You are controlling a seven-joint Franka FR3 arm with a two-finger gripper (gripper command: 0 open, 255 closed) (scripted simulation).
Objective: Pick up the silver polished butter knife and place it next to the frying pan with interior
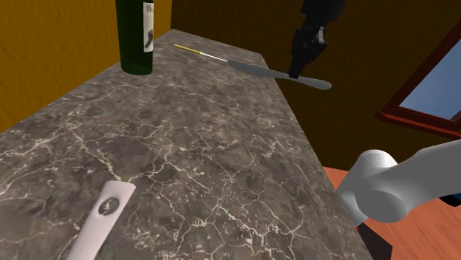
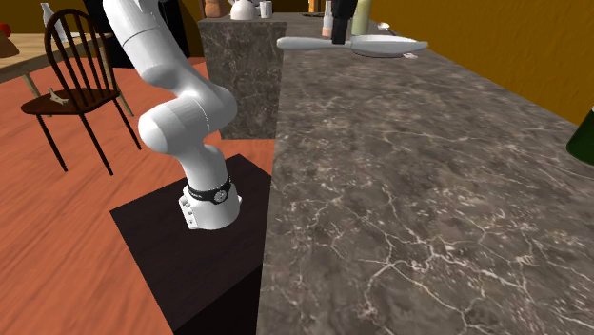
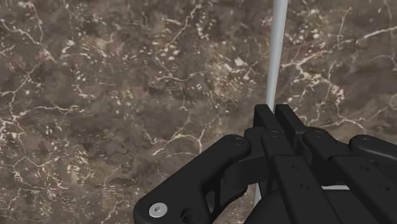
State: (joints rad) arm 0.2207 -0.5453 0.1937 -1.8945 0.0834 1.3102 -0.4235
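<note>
Handle of the knife [image 1: 251, 68], the wide rounded grey end, points to about 4 o'clock in the shoulder view and pokes out past the edge of the counter [image 1: 185, 148]. The grey blade points to 10 o'clock, so the long axis runs 10-to-4 there. It sits at roughly 1 o'clock in that picture, at the far end of the dark marbled top. In the second exterior view it lies nearly 9-to-3. Can't tell if it's resting on the stone or just above it.

The gripper [image 1: 295, 74] hangs straight over it, fingers clamped on the knife close to the rounded end. The wrist view has the knife edge-on, a thin grey line pinched between them.

The arm [image 2: 181, 124] rises off the stand [image 2: 190, 257], bends at the elbow and leaves the second exterior view at 11 o'clock.

A green bottle [image 1: 137, 37] stands at 9 o'clock from the knife, and a flat white piece [image 1: 103, 218] lies at 7 o'clock in the shoulder view.
</note>
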